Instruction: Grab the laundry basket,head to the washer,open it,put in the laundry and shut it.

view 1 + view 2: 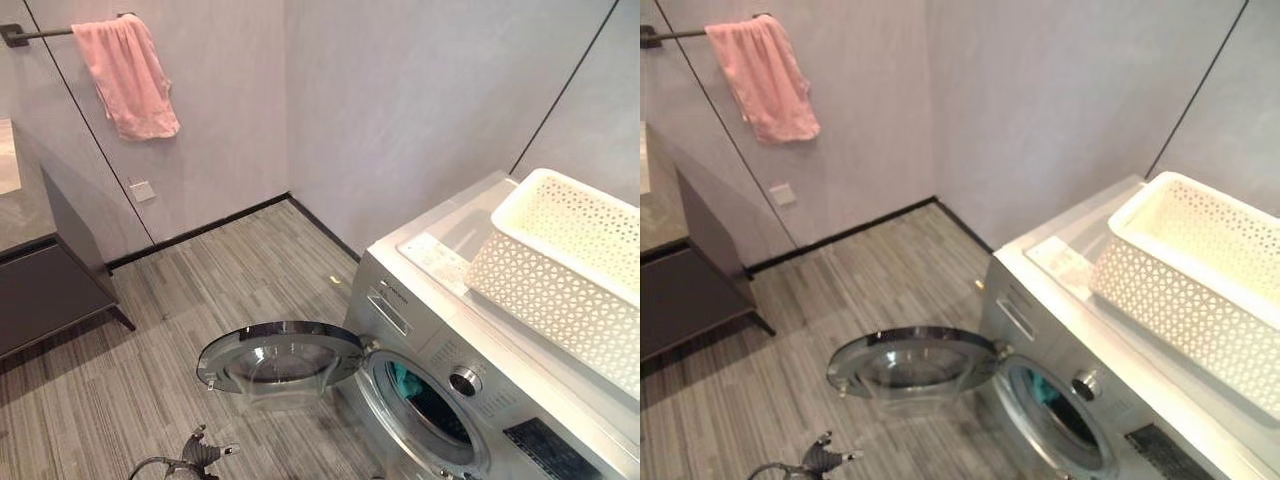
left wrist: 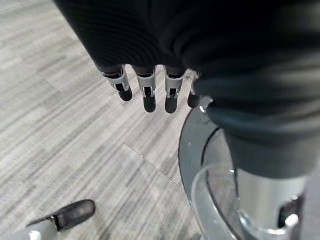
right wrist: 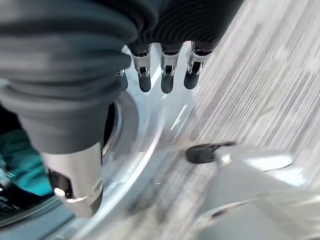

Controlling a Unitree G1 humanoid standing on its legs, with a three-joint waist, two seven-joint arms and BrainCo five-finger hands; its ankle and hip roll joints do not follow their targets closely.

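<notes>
Nearest me, my left hand point(image 2: 145, 87) hangs low over the striped grey floor point(image 1: 200, 290), fingers point(image 2: 148, 95) straight and apart, holding nothing, beside the rim of the one round glass door point(image 1: 280, 360), which stands swung open. My right hand point(image 3: 167, 75) hangs with fingers loose and empty beside the drum opening point(image 1: 430, 405), where one teal garment point(image 3: 22, 160) lies inside. There is one silver washer point(image 1: 430, 330), and on its top sits one white lattice laundry basket point(image 1: 560, 270). Further off stands one dark low cabinet point(image 1: 40, 290), and on the far wall one pink towel point(image 1: 125, 75) hangs from one rail point(image 1: 30, 34).
</notes>
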